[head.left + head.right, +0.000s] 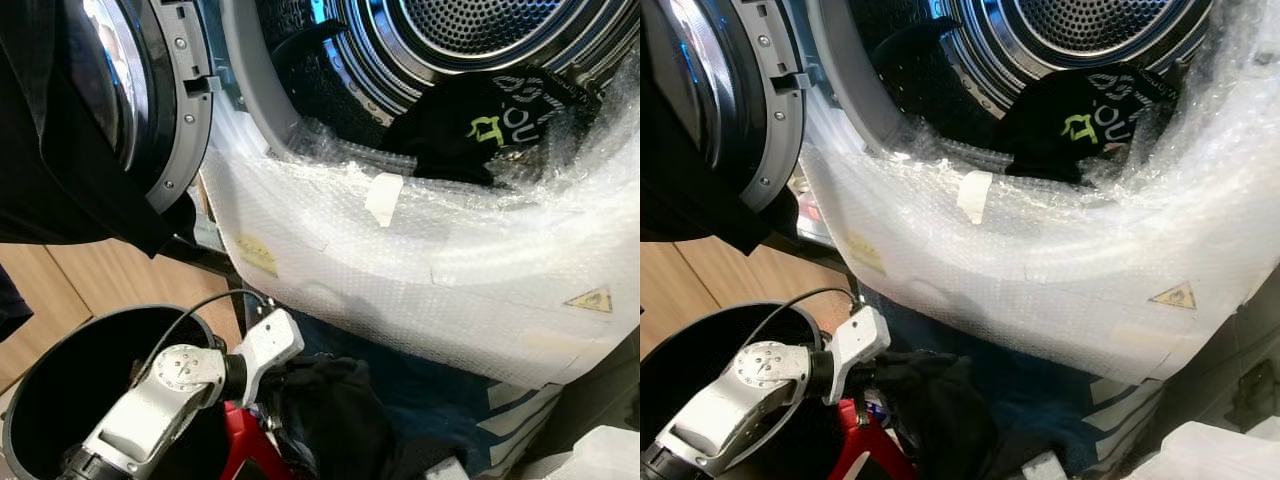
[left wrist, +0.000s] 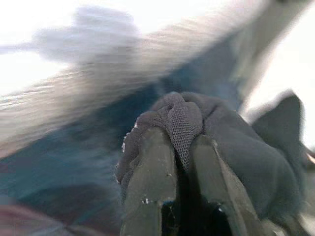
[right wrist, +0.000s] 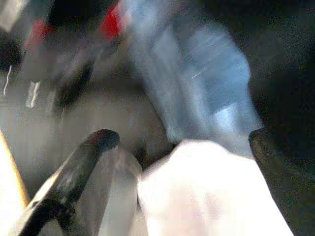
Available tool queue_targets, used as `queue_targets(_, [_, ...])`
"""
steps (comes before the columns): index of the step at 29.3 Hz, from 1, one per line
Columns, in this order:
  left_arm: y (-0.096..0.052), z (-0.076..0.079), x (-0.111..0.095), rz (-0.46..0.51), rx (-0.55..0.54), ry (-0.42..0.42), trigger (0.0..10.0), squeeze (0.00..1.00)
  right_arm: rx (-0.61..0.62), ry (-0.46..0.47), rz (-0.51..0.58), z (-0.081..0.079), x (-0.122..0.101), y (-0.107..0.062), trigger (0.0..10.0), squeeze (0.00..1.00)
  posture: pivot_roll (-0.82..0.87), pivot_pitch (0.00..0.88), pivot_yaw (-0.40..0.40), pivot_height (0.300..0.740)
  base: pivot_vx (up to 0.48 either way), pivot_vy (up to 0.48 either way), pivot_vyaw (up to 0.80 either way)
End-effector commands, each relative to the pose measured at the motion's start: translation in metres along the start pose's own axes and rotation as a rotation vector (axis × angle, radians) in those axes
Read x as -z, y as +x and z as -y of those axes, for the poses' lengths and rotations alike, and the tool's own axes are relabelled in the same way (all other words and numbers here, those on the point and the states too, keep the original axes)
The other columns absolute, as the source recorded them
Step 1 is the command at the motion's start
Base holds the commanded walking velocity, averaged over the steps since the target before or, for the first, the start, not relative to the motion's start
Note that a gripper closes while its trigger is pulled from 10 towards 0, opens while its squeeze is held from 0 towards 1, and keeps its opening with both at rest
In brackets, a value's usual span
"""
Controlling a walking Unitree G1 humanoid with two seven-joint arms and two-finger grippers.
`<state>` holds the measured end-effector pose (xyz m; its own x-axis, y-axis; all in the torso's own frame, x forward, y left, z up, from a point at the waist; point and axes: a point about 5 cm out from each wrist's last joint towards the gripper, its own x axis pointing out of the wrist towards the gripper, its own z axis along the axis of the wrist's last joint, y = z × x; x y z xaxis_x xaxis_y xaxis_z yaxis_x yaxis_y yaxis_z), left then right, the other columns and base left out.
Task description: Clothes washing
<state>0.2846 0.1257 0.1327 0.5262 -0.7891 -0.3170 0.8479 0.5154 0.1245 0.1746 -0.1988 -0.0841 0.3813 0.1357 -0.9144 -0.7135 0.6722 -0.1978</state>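
We look down at a front-loading washing machine whose white front is wrapped in clear bubble wrap [image 1: 420,270], its round grey-rimmed door [image 1: 150,100] swung open to our left. Inside the perforated steel drum [image 1: 470,30] lies a black garment with white and lime-green lettering [image 1: 490,125], resting at the drum's lower lip.

Below the machine, to our left, stands a round black basket [image 1: 60,380] with a dark interior; we cannot tell what it holds. Just beside its rim is a red object [image 1: 240,440], partly hidden.

Our left gripper [image 2: 182,147] is closed on a bunched dark grey knitted cloth [image 2: 197,123], the fabric pinched between its two fingers. In the head views this cloth [image 1: 330,410] hangs low in front of the machine, over a dark blue fabric [image 1: 440,390].

Our right gripper [image 3: 182,137] has its fingers spread wide apart, with white material [image 3: 206,191] between them, blurred. A blue cloth [image 3: 197,83] lies beyond.
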Motion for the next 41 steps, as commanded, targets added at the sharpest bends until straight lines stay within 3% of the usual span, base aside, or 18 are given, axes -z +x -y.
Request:
queue_targets(1, [-0.004, -0.013, -0.018, 0.087, -0.081, 0.02, 0.0, 0.0, -0.072, -0.174, -0.097, -0.009, 0.015, -0.001, 10.0, 0.0, 0.0, 0.054, 0.0, 0.74, 0.0, 0.0, 0.0])
queue_targets(8, [-0.008, -0.025, -0.043, 0.221, -0.179, -0.007, 0.0, 0.0, -0.065, -0.269, -0.135, -0.005, 0.022, -0.003, 10.0, 0.0, 0.0, 0.06, -0.009, 0.74, 0.0, 0.0, 0.0])
queue_targets(12, [-0.008, -0.027, -0.047, 0.244, -0.193, -0.019, 0.0, 0.0, -0.066, -0.3, -0.152, -0.005, 0.027, -0.004, 10.0, 0.0, 0.0, 0.064, -0.012, 0.74, 0.0, 0.0, 0.0])
queue_targets(13, [-0.008, -0.025, -0.045, 0.231, -0.169, -0.015, 0.0, 0.0, -0.036, -0.238, -0.125, -0.002, 0.023, -0.004, 10.0, 0.0, 0.0, 0.062, -0.01, 0.74, 0.0, 0.0, 0.0])
queue_targets(15, [-0.007, -0.014, -0.032, 0.158, -0.084, -0.017, 0.0, 0.0, 0.048, -0.031, 0.039, 0.012, 0.001, -0.004, 10.0, 0.0, 0.0, 0.063, -0.009, 0.74, 0.0, 0.0, 0.0])
queue_targets(19, [-0.005, -0.009, -0.025, 0.14, -0.064, -0.035, 0.0, 0.0, 0.04, -0.034, 0.134, 0.018, -0.011, -0.006, 10.0, 0.0, -0.01, 0.068, -0.004, 0.74, 0.0, 0.0, 0.0])
queue_targets(21, [-0.004, -0.005, -0.018, 0.119, -0.057, -0.047, 0.0, 0.0, -0.013, -0.02, 0.268, 0.024, -0.027, -0.012, 10.0, 0.0, -0.01, 0.071, -0.004, 0.74, 0.0, 0.0, 0.0])
queue_targets(22, [-0.004, -0.005, -0.018, 0.119, -0.057, -0.047, 0.0, 0.0, -0.013, -0.02, 0.268, 0.024, -0.027, -0.012, 10.0, 0.0, -0.01, 0.071, -0.004, 0.74, 0.0, 0.0, 0.0])
queue_targets(26, [-0.004, 0.001, -0.004, 0.048, -0.018, -0.035, 0.0, 0.0, -0.028, 0.323, 0.687, 0.067, -0.07, -0.046, 10.0, 0.0, -0.02, 0.068, 0.0, 0.74, 0.0, 0.0, 0.0])
queue_targets(29, [-0.004, 0.001, -0.005, 0.05, -0.013, -0.036, 0.0, 0.0, -0.029, 0.332, 0.705, 0.069, -0.071, -0.048, 10.0, 0.0, -0.02, 0.068, 0.0, 0.74, 0.0, 0.0, 0.0])
queue_targets(30, [-0.003, 0.002, -0.005, 0.054, -0.003, -0.039, 0.0, 0.0, -0.023, 0.347, 0.74, 0.075, -0.073, -0.053, 10.0, 1.0, -0.03, 0.064, 0.002, 0.74, 0.0, 0.0, 0.0])
queue_targets(40, [-0.002, 0.005, -0.006, 0.057, 0.011, -0.041, 0.0, 0.0, -0.027, 0.366, 0.804, 0.081, -0.073, -0.062, 10.0, 1.0, -0.03, 0.064, 0.002, 0.74, 0.0, 0.0, 0.0])
queue_targets(41, [0.011, 0.018, -0.007, 0.062, 0.114, -0.043, 0.0, 0.0, -0.31, 0.258, 0.897, 0.062, -0.077, -0.087, 10.0, 1.0, -0.05, 0.024, 0.008, 0.74, 0.0, 0.0, 0.0])
